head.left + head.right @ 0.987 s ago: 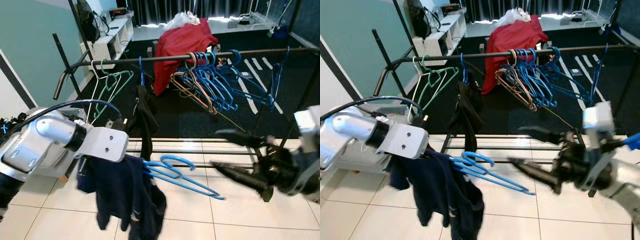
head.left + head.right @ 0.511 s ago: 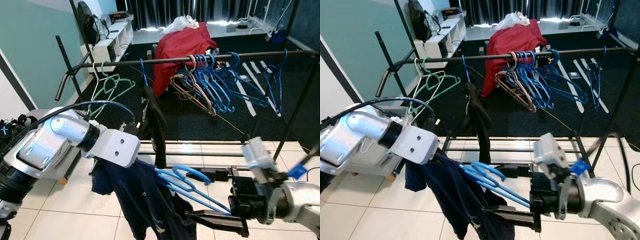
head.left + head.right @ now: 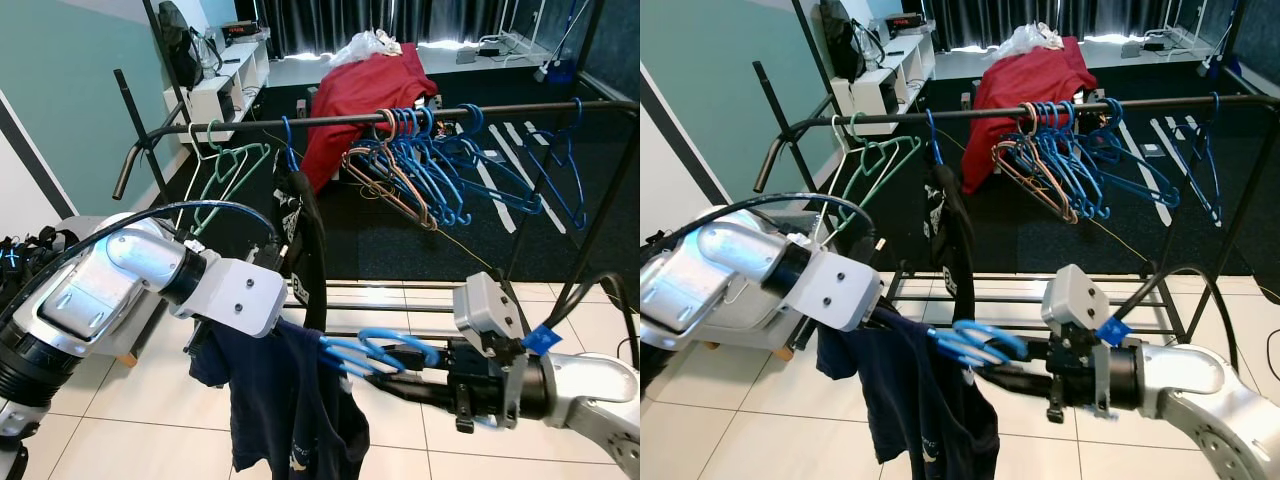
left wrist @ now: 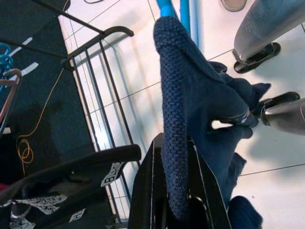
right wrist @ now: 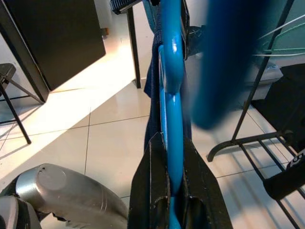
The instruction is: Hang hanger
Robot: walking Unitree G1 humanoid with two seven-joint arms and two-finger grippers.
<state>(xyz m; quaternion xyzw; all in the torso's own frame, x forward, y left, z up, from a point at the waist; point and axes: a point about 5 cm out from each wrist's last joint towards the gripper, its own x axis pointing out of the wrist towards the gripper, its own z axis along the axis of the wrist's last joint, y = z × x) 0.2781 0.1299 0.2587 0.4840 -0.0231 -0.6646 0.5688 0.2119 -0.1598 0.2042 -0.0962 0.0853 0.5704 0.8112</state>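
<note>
A blue hanger (image 3: pixel 386 345) carrying a navy knit garment (image 3: pixel 275 400) hangs between my two grippers, low in front of the clothes rail (image 3: pixel 330 118). My left gripper (image 4: pixel 174 143) is shut on the garment where it drapes over the hanger's shoulder; its fingers are buried in the cloth in the eye views. Facing it, my right gripper (image 3: pixel 392 362) is shut on the hanger's blue bar (image 5: pixel 171 109) just below the hook. The hook points up, well below the rail.
On the rail hang a cluster of blue hangers (image 3: pixel 440 170), green and white hangers (image 3: pixel 225 170) and a black garment (image 3: pixel 305 230). A red cloth (image 3: pixel 355 85) lies behind. The rack's low bars (image 3: pixel 380 290) cross the tiled floor; a teal wall stands on the left.
My right gripper has come down from higher up, where it stood open, and shut on the blue bar. The hanger and garment sit at about the same height. The camera has shifted a little.
</note>
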